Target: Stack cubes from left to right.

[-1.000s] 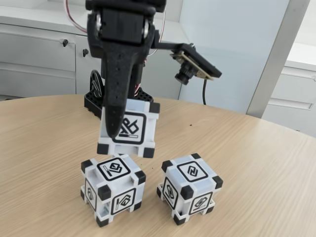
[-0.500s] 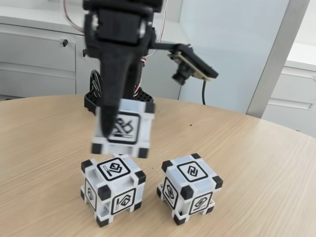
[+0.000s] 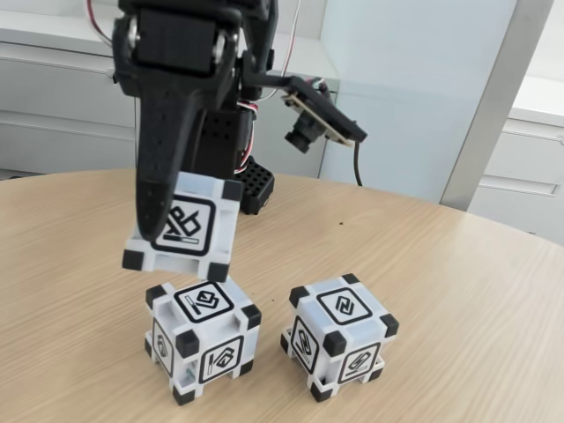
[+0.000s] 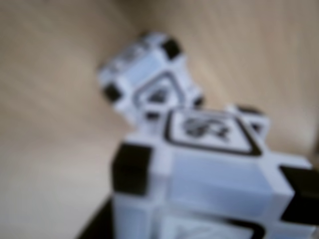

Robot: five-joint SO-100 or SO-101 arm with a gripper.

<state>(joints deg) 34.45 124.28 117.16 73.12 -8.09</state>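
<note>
held cube (image 3: pixel 182 227), clamped in the end effector (image 3: pixel 154 216), now further left, seemingly above the left table cube (image 3: pixel 202 339)

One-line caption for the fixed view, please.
Gripper holds one cube just above the left table cube; another cube sits beside it.

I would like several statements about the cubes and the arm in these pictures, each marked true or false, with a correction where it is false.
1. The gripper holds one cube in the air, clear of the table. True.
2. Two cubes stand on the table. True: a left cube and a right cube in the fixed view.
3. The two cubes on the table touch each other. False: a gap of bare table shows between them.
4. The held cube already rests flat on the left cube. False: it hangs tilted just above it, offset to the left.
5. The table is black metal. False: it is light wood.
</note>
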